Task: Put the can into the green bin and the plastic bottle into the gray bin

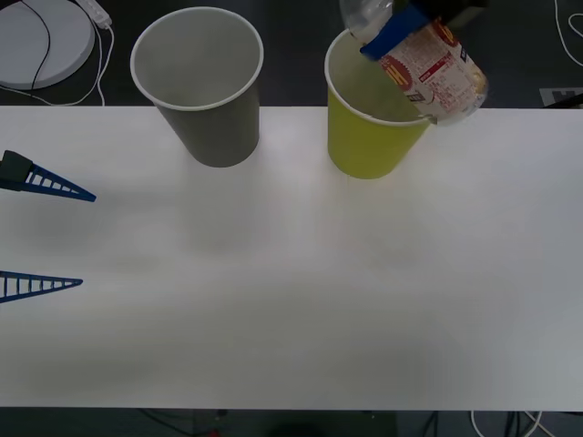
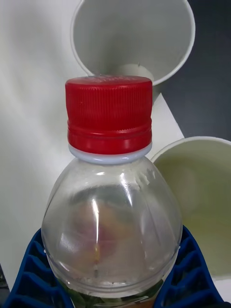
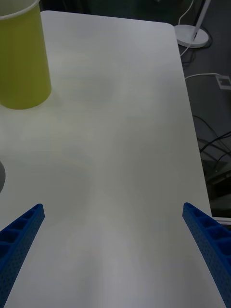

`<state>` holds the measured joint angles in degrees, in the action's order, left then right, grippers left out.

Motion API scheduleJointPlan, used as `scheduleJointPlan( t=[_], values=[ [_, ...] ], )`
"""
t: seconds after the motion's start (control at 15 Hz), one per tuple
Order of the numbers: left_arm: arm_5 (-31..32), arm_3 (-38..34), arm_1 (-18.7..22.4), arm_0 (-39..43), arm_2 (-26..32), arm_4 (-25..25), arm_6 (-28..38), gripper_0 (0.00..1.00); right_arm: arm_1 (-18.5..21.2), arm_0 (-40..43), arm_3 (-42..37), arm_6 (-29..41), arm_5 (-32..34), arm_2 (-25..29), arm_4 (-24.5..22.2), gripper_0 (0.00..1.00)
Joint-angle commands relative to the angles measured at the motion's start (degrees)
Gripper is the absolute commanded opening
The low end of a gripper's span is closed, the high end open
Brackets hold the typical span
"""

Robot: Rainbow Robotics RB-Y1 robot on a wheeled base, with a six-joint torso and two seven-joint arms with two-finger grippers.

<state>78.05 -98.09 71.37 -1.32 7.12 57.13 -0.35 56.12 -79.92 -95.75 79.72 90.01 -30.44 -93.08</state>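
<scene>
The plastic bottle [image 1: 437, 73], clear with a white-orange label, hangs tilted above the right side of the green bin [image 1: 369, 137]. My right gripper [image 1: 401, 32] is shut on it. In the right wrist view the bottle [image 2: 110, 202] shows its red cap, between the blue fingers [image 2: 29, 279]. Beyond it are the gray bin [image 2: 185, 53] and the green bin [image 2: 207, 192]. The gray bin [image 1: 214, 127] stands upright left of the green one. My left gripper [image 1: 86, 238] rests open at the table's left edge, holding nothing. The can is out of view.
A white round base [image 1: 41, 41] with cables lies behind the table's far left. The white table [image 1: 291, 300] stretches wide in front of the bins. In the left wrist view the green bin [image 3: 21, 62] stands far from the open fingers [image 3: 21, 231].
</scene>
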Motion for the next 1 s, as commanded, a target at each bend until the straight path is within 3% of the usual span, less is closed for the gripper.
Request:
scheduleJointPlan(
  t=[0.07,0.2,0.53,1.0],
  values=[
    [0.0,0.0,0.0,0.0,0.0,0.0,0.0,1.00,-2.9,-4.4,4.3,5.0,0.0,-4.3,-2.5,0.00],
    [0.0,0.0,0.0,0.0,0.0,0.0,0.0,1.00,-5.8,-6.2,5.4,7.3,0.0,-5.8,-6.2,0.00],
    [0.0,0.0,0.0,0.0,0.0,0.0,0.0,1.00,-12.3,-11.5,15.2,8.3,0.0,-9.2,-9.5,0.00],
    [0.0,0.0,0.0,0.0,0.0,0.0,0.0,1.00,-24.0,-18.6,34.1,8.3,0.0,-10.1,-15.9,0.00]
  ],
)
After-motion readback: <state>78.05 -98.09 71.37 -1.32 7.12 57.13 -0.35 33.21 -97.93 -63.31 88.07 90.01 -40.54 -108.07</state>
